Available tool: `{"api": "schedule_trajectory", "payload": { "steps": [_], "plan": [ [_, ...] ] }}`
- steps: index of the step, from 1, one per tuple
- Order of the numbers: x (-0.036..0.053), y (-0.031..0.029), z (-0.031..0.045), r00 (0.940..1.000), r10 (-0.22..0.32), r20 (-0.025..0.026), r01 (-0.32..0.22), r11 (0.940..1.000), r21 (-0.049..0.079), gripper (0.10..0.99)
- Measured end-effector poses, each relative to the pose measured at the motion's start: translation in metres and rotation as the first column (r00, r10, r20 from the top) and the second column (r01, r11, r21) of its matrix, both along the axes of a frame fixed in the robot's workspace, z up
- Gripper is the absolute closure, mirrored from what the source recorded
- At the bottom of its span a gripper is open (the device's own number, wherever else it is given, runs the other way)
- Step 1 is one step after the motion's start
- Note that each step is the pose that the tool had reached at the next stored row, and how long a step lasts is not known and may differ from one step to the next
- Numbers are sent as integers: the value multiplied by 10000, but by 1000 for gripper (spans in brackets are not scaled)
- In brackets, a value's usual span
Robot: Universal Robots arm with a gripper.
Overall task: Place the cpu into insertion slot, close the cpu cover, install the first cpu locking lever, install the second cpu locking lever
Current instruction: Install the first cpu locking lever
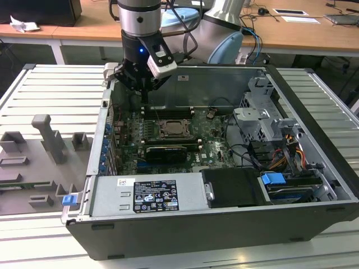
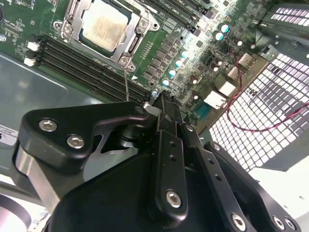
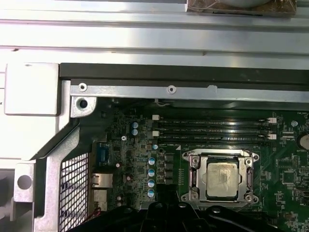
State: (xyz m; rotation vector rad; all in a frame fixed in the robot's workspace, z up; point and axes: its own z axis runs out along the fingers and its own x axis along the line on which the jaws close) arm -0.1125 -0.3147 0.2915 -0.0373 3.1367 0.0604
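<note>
The cpu [image 2: 105,26] lies flat in the insertion slot, its pale metal face showing through the window of the cpu cover [image 2: 138,30], which is down over it. In the first wrist view the cpu [image 3: 222,176] sits inside the silvery cover frame [image 3: 249,169]. A thin wire locking lever [image 2: 126,82] rises from the socket's corner toward the gripper. My gripper [image 2: 161,102] hangs shut above the board beside the socket, with nothing seen between the fingers. In the exterior view the gripper [image 1: 145,96] is up and toward that view's left of the socket [image 1: 171,130].
Long black memory slots [image 3: 212,130] run beside the socket. A black expansion card [image 1: 165,151] stands in front of it. The power supply [image 1: 148,193], a drive cage [image 1: 263,120] and cables [image 1: 280,151] crowd the case. A grey fixture [image 1: 47,137] is outside on the exterior view's left.
</note>
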Motion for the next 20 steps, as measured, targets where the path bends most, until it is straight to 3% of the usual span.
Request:
{"api": "schedule_trajectory", "payload": {
  "steps": [8,9,12,18,20],
  "plan": [
    [0,0,-11,10000,0,0,0,10000,1,980],
    [0,8,-66,10000,0,0,0,10000,1,980],
    [0,20,-135,10000,-1,0,1,10000,0,980],
    [0,176,-221,10000,-1,1,1,10000,1,980],
    [2,183,-246,10000,-6,-1,6,10000,-26,980]
  ]
}}
